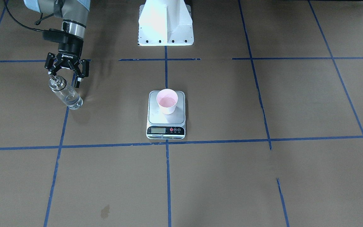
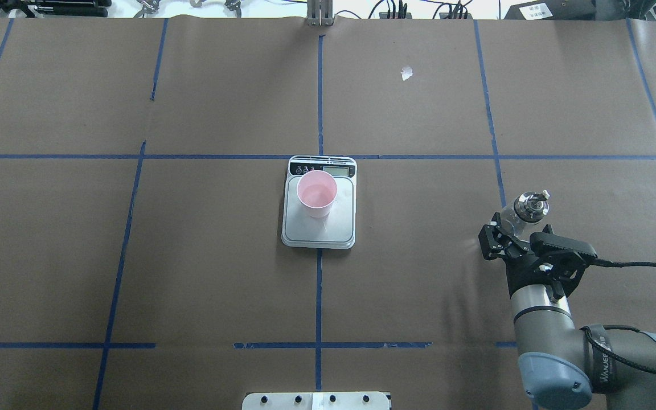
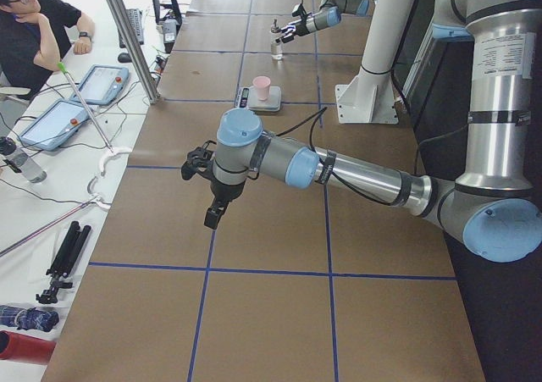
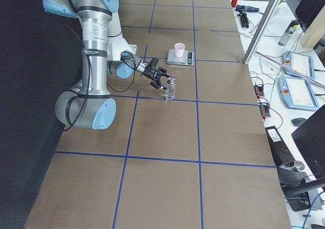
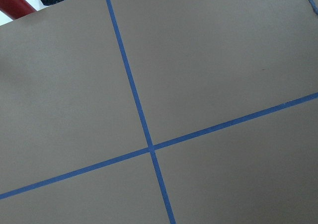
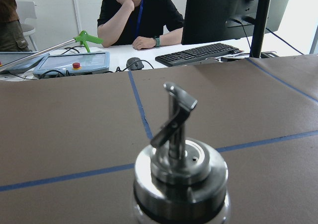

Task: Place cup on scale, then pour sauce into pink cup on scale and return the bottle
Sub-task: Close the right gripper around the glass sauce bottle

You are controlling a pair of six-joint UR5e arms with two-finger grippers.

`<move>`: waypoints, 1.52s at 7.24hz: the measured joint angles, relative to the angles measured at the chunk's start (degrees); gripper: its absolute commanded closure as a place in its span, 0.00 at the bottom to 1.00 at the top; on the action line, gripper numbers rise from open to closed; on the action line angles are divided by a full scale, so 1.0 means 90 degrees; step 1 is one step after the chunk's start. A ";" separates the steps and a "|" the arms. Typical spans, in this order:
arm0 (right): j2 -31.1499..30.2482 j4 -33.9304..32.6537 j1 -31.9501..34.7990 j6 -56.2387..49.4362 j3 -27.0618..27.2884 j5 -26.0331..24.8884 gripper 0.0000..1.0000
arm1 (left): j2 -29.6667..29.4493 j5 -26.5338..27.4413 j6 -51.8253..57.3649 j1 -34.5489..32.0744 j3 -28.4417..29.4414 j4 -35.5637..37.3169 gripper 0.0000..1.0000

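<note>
A person [image 6: 141, 15] sits behind a keyboard [image 6: 198, 53], perhaps a mouse [image 6: 134, 63].

The right pincer [image 1: 64, 80] gapes, angled downward; the left pincer [image 3: 213, 217] points down off an outstretched arm.

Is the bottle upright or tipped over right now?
Upright. The bottle stands on its base on the table, and the right wrist view shows its spout pointing straight up.

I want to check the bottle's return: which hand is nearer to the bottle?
Right. The right hand sits open by the bottle, at its cap; the left hand hangs far away.
</note>
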 measured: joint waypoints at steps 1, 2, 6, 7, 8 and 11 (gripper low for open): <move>0.0018 -0.0005 -0.0003 -0.0002 -0.0042 -0.0009 0.00 | 0.0000 0.0000 0.0002 0.0001 0.0000 0.0002 0.00; 0.0035 -0.0007 -0.0004 -0.0006 -0.0083 -0.0012 0.00 | 0.0000 0.0000 0.0000 0.0000 0.0001 0.0004 0.00; 0.0338 -0.0016 0.0008 -0.0008 -0.0478 -0.0022 0.00 | 0.0010 -0.0044 -0.0002 -0.0002 -0.0006 0.0003 0.00; 0.0374 -0.0017 0.0021 -0.0004 -0.0543 -0.0028 0.00 | 0.0015 -0.0072 -0.0002 -0.0005 -0.0007 0.0001 0.00; 0.0387 -0.0026 0.0039 0.0001 -0.0589 -0.0033 0.00 | 0.0017 -0.0088 0.0000 -0.0007 -0.0008 0.0000 0.00; 0.0392 -0.0063 0.0146 0.0018 -0.0653 -0.0036 0.00 | 0.0027 -0.0089 0.0007 -0.0009 -0.0008 0.0000 0.00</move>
